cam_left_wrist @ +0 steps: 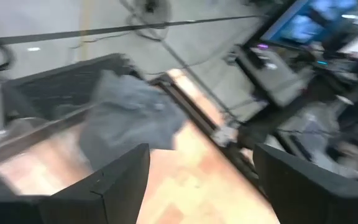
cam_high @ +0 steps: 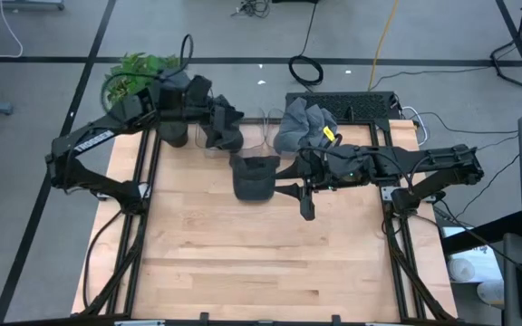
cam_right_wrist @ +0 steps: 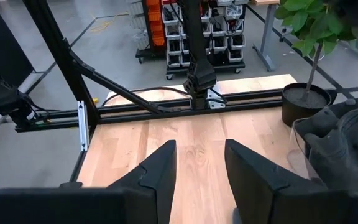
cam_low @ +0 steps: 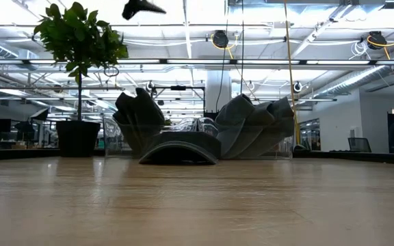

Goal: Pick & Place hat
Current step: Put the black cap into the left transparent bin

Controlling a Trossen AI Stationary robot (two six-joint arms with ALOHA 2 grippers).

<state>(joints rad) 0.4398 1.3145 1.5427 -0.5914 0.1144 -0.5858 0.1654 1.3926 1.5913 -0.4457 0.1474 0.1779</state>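
Your left gripper (cam_high: 227, 136) hangs empty with its fingers (cam_left_wrist: 114, 186) spread wide, above the far edge of the table (cam_high: 261, 254).

Just beside it, toward the table's middle, a dark hat (cam_high: 256, 176) lies flat on the wood, touched by neither claw. Your right gripper (cam_high: 307, 201) hovers close on the hat's other side, its fingers (cam_right_wrist: 160, 168) partly apart with nothing between them. Behind the hat, a heap of grey hats (cam_high: 303, 125) sits at the far edge, and a potted plant (cam_high: 139, 74) stands at the far left corner.
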